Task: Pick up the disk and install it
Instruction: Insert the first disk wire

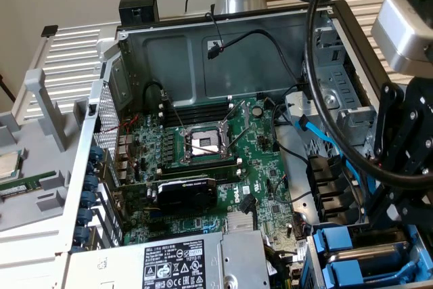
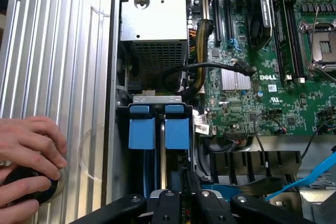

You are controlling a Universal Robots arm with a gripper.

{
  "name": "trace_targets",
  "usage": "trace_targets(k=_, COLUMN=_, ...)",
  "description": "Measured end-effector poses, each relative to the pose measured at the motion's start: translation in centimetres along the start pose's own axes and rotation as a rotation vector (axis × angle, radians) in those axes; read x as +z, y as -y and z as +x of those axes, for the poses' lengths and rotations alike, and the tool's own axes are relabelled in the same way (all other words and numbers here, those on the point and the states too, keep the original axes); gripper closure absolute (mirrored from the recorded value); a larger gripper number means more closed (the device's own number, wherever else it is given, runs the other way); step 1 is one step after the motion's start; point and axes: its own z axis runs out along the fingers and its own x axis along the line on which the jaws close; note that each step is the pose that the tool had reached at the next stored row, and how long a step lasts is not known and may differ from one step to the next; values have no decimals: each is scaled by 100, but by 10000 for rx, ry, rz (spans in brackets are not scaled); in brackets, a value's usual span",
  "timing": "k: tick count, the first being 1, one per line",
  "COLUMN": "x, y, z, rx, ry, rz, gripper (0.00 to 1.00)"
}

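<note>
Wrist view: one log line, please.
gripper at drive bay | two blue-railed trays side by side in bay | person's hand beside chassis

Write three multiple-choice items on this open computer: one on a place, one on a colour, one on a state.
1. In the exterior view, where do the blue drive trays sit?
A. lower right
B. upper left
C. top centre

2. What colour is the motherboard?
A. red
B. black
C. green

3. How is the processor socket?
A. under a fan cooler
B. bare, with no cooler on it
C. buried in cables

Answers:
1 A: the blue trays stand in the bay at the case's lower right corner.
2 C: the board is green around the socket and slots.
3 B: the socket's metal frame lies uncovered in the middle of the board.
</note>
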Motion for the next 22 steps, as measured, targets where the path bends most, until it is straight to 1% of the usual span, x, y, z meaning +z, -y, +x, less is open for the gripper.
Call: trace_targets(k=22, x=31, y=-5, z=-26, rx=1, ry=-3, rz=10, gripper=84)
